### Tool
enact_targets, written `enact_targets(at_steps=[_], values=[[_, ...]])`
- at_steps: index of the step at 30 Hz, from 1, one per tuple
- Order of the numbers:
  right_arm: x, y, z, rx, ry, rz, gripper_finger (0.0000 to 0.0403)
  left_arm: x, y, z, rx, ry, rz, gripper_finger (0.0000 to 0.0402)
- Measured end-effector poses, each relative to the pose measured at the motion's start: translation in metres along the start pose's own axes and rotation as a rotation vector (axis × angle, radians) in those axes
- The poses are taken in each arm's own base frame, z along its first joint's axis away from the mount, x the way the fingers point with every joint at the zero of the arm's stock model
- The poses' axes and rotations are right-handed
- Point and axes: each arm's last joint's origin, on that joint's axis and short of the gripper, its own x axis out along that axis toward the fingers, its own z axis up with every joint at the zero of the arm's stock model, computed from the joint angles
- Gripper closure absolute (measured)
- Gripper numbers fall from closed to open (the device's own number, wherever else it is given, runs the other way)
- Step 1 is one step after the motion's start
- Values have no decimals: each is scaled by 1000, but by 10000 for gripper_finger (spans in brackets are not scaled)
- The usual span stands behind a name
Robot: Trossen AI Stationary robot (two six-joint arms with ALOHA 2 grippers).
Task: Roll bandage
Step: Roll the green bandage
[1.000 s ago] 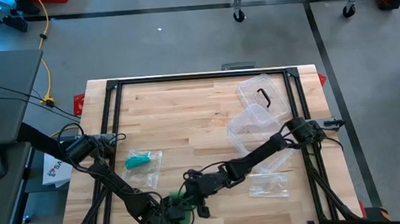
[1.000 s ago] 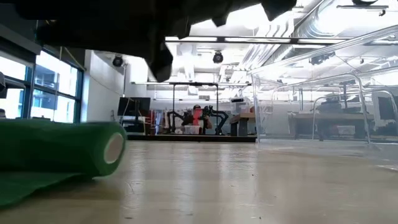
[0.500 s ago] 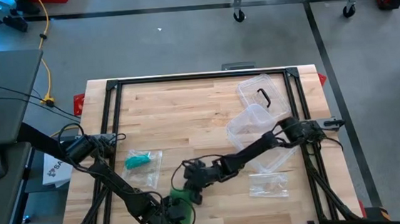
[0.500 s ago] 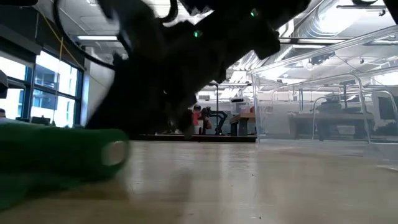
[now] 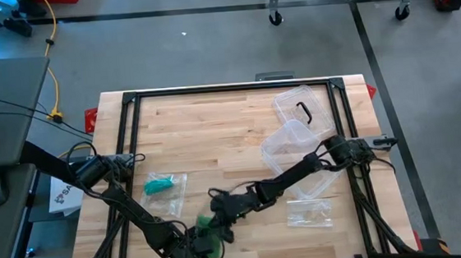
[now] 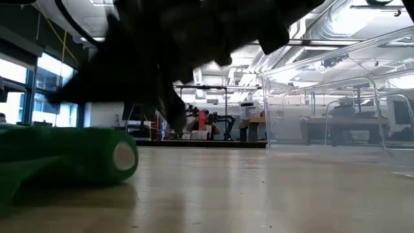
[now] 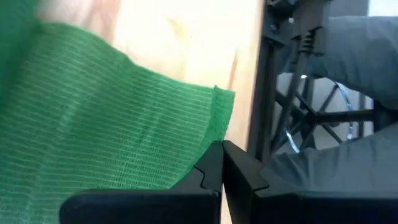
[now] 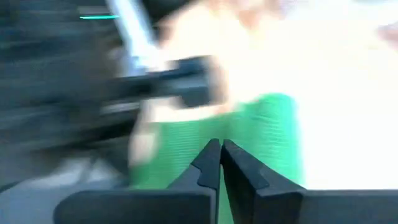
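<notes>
Both jaws closed over green bandage (image 6: 71, 158) on wooden table (image 5: 213, 122), workshop behind.

Green bandage (image 6: 71, 155), partly rolled, lying flat

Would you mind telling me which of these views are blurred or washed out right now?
Right wrist view: smeared by motion, the green bandage streaked, the wooden table blown out to white. Low view: the dark arm is a blurred mass, though the bandage's rolled end reads clearly. Left wrist view and high view: sharp.
</notes>
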Motion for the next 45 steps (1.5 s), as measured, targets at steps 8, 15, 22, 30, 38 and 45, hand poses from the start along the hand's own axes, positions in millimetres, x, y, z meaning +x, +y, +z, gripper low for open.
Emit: enact_targets(at_steps=[8, 15, 22, 30, 38, 45], values=[[-2, -13, -7, -15, 25, -223, 402, 0, -3, -1, 18, 20, -36, 402], [-3, -20, -6, -4, 48, -251, 403, 0, -3, -1, 18, 19, -37, 401], [-4, -20, -6, -60, 50, -270, 403, 0, -6, 2, 9, -2, -69, 389], [-17, -10, 7, -143, 39, -292, 403, -3, -9, 6, -27, 24, -135, 269], [-24, -7, 11, -166, 63, -280, 376, -31, -17, 21, -31, -10, -229, 195], [-22, 7, 4, -179, 102, -160, 243, -61, -2, 22, -19, -200, 71, 204]])
